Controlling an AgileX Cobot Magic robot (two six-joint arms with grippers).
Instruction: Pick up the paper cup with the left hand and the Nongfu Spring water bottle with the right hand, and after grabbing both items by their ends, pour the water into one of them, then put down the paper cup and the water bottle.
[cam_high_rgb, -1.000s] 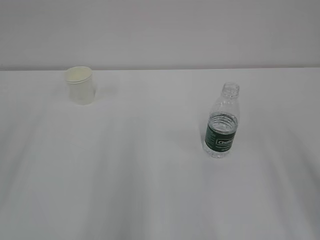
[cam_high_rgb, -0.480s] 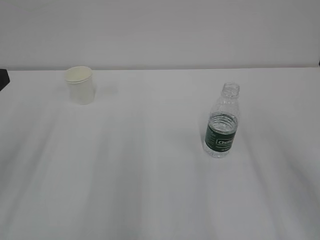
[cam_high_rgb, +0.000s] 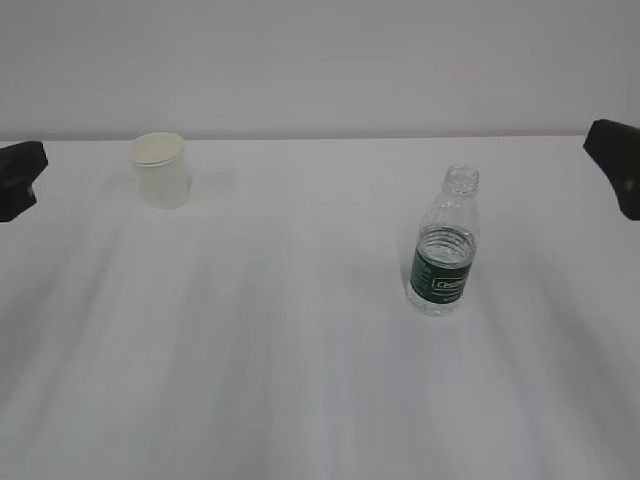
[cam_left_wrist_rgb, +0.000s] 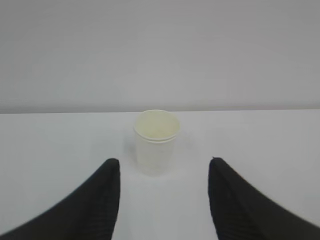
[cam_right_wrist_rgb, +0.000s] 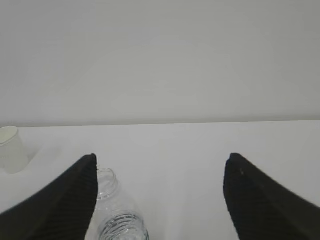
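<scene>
The off-white paper cup stands upright at the back left of the white table. The clear C'estbon water bottle, capless with a dark green label, stands upright right of centre. My left hand shows only as a black tip at the left edge, well short of the cup. In the left wrist view my left gripper is open, with the cup ahead of its fingers and apart from them. The right hand enters at the right edge. My right gripper is open; the bottle stands by its left finger. No water level shows.
The white table runs back to a plain pale wall. The cup also appears far left in the right wrist view. Nothing else stands on the table.
Both hands have come into the exterior view, the left at the left edge and the right at the right edge. Cup and bottle have not moved.
</scene>
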